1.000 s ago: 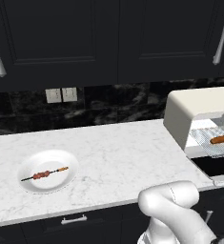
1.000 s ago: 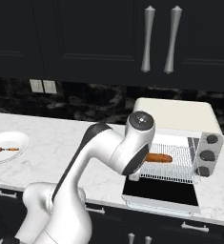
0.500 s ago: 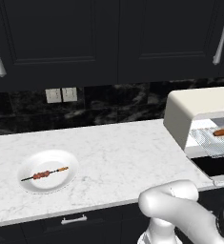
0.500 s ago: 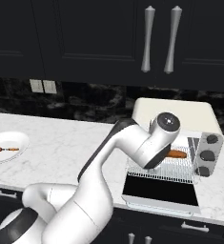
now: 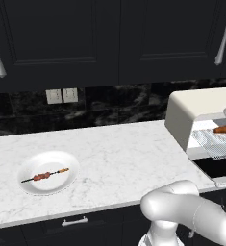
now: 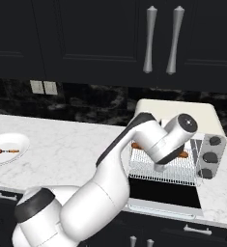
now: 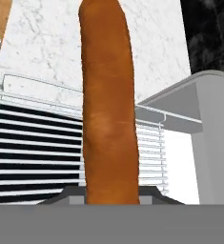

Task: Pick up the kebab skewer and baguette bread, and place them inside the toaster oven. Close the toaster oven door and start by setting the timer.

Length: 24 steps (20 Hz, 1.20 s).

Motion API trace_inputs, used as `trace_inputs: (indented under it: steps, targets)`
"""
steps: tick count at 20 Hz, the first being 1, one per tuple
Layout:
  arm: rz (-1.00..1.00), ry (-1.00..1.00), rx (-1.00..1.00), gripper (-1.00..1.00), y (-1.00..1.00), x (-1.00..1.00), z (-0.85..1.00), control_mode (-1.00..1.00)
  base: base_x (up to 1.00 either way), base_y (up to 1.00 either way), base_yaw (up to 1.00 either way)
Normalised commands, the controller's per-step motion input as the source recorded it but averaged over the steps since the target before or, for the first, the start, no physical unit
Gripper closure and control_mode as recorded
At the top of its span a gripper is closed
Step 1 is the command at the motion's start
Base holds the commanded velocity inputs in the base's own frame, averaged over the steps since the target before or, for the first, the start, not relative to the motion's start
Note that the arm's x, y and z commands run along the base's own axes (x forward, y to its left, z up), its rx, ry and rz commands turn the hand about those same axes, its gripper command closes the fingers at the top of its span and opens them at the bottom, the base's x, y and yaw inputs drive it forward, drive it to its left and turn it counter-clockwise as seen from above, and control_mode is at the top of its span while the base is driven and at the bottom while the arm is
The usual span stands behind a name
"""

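The toaster oven (image 5: 201, 113) stands at the right end of the marble counter (image 5: 114, 158), backed against the dark stone wall. Its door (image 6: 164, 192) is folded down flat past the counter's front edge, and the wire rack (image 6: 164, 163) is drawn out over it. To the left of the toaster oven the counter runs bare up to a white plate (image 5: 48, 172) near the front edge, well apart from the oven.

The baguette bread (image 7: 108, 102) is a long, slim orange-brown loaf with a rounded far end and smooth crust. It sits at the oven mouth, over the rack. The hand view shows the rack bars passing behind the loaf; whether it touches them cannot be told. The gripper (image 7: 111, 193) is clamped on the loaf's middle, the jaws pressed to either side of it.

The kebab skewer (image 5: 45, 176) lies on the plate, roughly level, reddish-brown chunks at its middle and an orange tip pointing towards the toaster oven.

The left base view shows only a short orange stub of the loaf at the oven opening, near the frame's right edge. The right base view adds the three dark knobs (image 6: 210, 157) on the oven's right panel, and the arm's wrist covers most of the loaf, leaving its ends visible at either side. The hand view alone shows the grip and the oven's pale side wall (image 7: 213, 143) beside the rack.
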Motion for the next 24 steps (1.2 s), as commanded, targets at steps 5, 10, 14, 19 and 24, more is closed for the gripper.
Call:
trace_inputs:
  steps: [5,10,14,19,24]
  targets:
    - [0.08,0.0,0.08,1.0,-0.01,0.04,-0.17,-1.0,0.0,0.0,0.0]
    - [0.03,0.0,0.02,1.0,-0.05,0.11,-0.12,-1.0,0.0,0.0,0.0]
    - [0.0,0.0,0.0,1.0,0.0,0.1,-0.11,-1.0,0.0,0.0,0.0]
    - [0.0,0.0,0.0,1.0,0.0,0.06,-0.14,-1.0,0.0,0.0,0.0]
    - [0.0,0.0,0.0,-1.0,0.0,0.06,-0.18,-1.0,0.0,0.0,0.0]
